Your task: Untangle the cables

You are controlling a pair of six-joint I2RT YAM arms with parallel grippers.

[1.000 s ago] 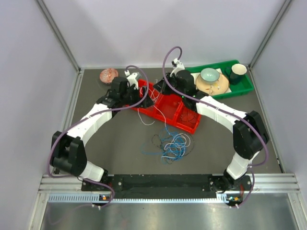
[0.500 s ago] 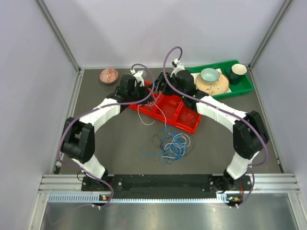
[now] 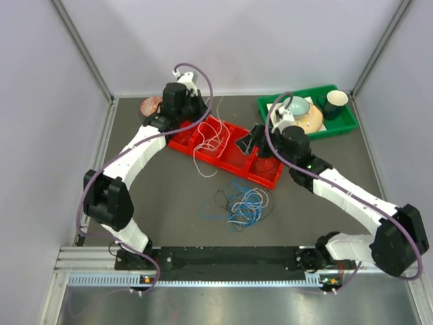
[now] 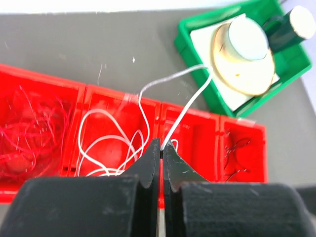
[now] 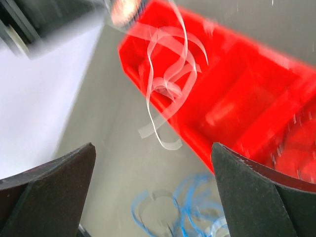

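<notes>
The left gripper (image 4: 161,148), matte black and wedge-shaped, has its jaws pinched together on a thin, glossy white cable (image 4: 190,101). The cable arcs up toward 1 o'clock, and its loops trail into the second pocket of the red plastic tray (image 4: 84,91). Hair-fine red cables (image 4: 29,133) fill the pocket at 9 o'clock. A loose tangle (image 3: 242,206) of blue, black and white cables lies on the grey table (image 3: 169,189), at 6 o'clock from the tray. The right gripper (image 5: 155,173) hangs with its jaws spread wide, holding nothing.

A second ago the left jaws stood open at the tray's left end and the right gripper was clamped shut over the tray. Since then the left arm has swung toward 11 o'clock and the right has drawn back toward 4 o'clock.
</notes>
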